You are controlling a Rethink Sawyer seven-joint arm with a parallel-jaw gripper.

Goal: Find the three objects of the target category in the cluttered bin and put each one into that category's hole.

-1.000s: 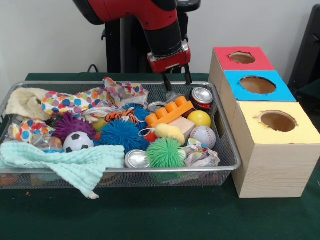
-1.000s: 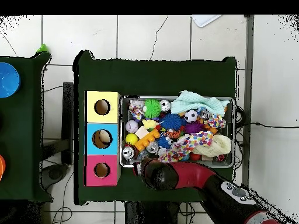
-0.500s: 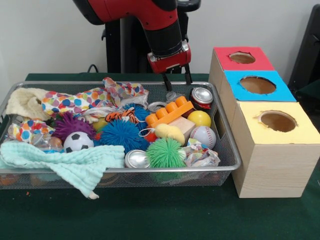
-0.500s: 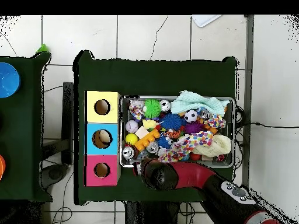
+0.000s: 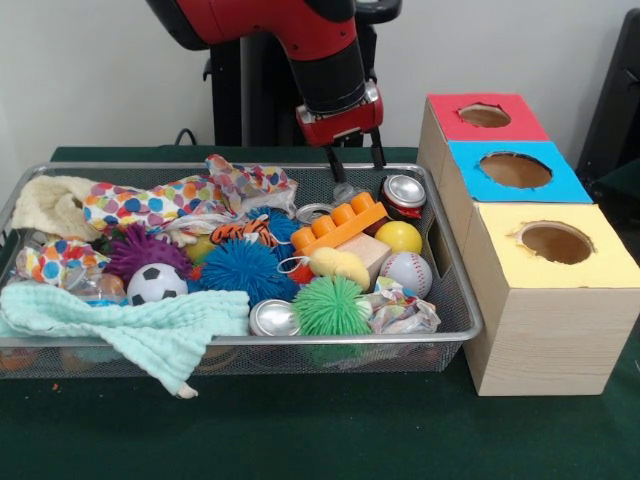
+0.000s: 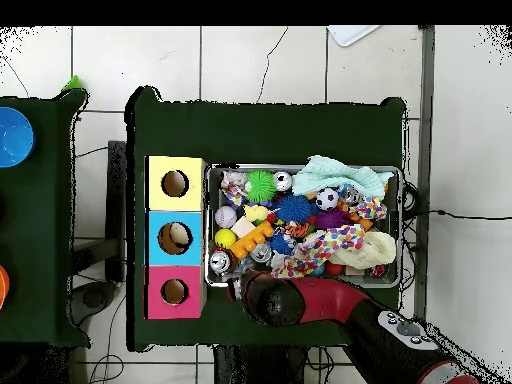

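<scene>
My gripper (image 5: 357,164) hangs open above the far right corner of the wire bin (image 5: 455,300), its two dark fingers spread with nothing between them. Just right of it and lower stands a red can (image 5: 404,192) upright. A second can (image 5: 273,318) rests at the bin's near edge, and a third silver can rim (image 5: 312,212) shows beside the orange block (image 5: 338,224). The box with three holes, red (image 5: 484,115), blue (image 5: 515,169) and yellow (image 5: 555,242), stands right of the bin. In the overhead view the arm (image 6: 290,300) covers the gripper.
The bin also holds a yellow ball (image 5: 399,237), a baseball (image 5: 406,272), a soccer ball (image 5: 156,284), blue (image 5: 243,268), green (image 5: 331,305) and purple (image 5: 145,252) spiky balls, a mint cloth (image 5: 140,325), a spotted cloth (image 5: 180,200) and crumpled paper (image 5: 400,310).
The gripper has not moved in the front view. Nothing in the bin has moved.
</scene>
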